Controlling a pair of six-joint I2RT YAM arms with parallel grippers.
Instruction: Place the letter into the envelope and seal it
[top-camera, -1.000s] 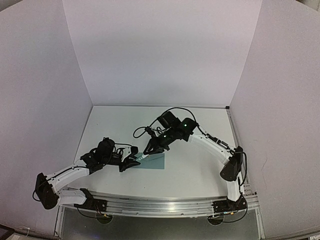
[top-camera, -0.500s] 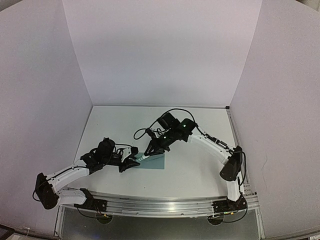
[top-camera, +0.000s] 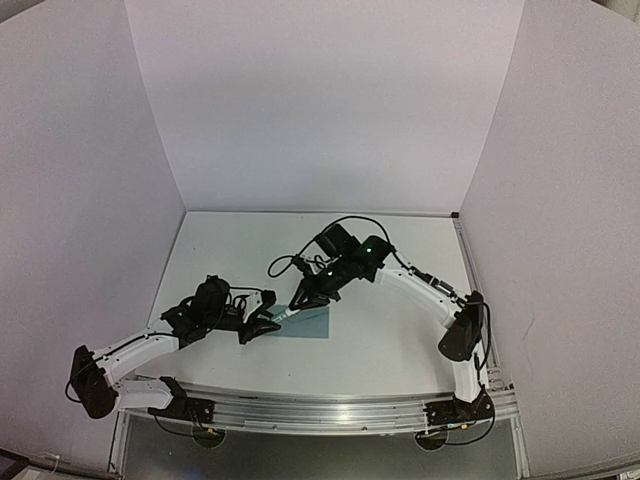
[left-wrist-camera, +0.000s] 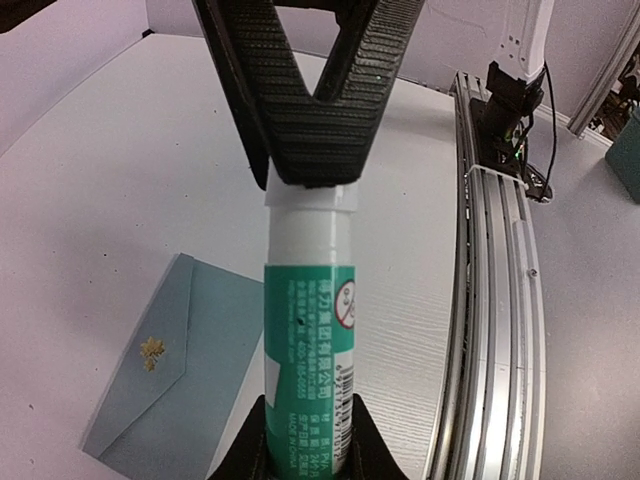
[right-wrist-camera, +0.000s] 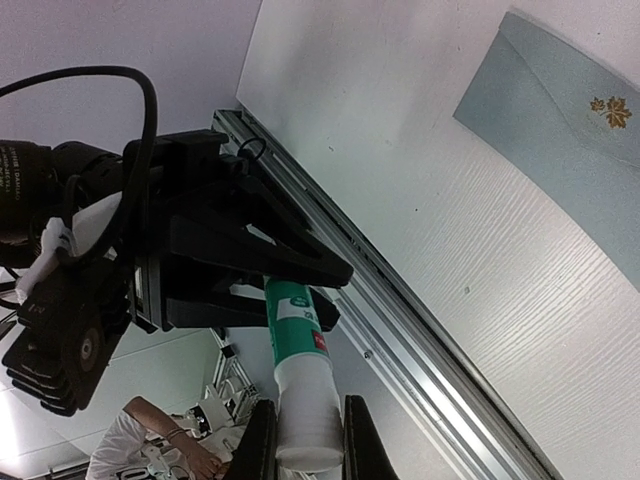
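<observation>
1. Left gripper (left-wrist-camera: 300, 445): fingers closed partway on the green-labelled body of the glue stick (left-wrist-camera: 308, 330), low on the tube. It is held above the table (left-wrist-camera: 100, 180), left of the envelope in the top view.

2. Glue stick: spans the gap between both grippers and lies roughly in line with both sets of fingers. Its white end (left-wrist-camera: 305, 225) points away from the left wrist.

3. Right gripper (right-wrist-camera: 305, 440): fingers closed on the white end, opposite the left gripper.

4. Envelope (left-wrist-camera: 180, 370): flat on the table beneath and beside the tube, flap folded down, with a gold emblem at the flap tip. No gripper touches it.

5. Letter: not in view, presumably already inside.

6. Step in hand, as judged: working the cap, though whether off or on cannot be told.

Handling note: pull or push straight along the tube's axis, with the left grip firm and no sideways bend. Stay above the envelope so it is not pushed across the table.
</observation>
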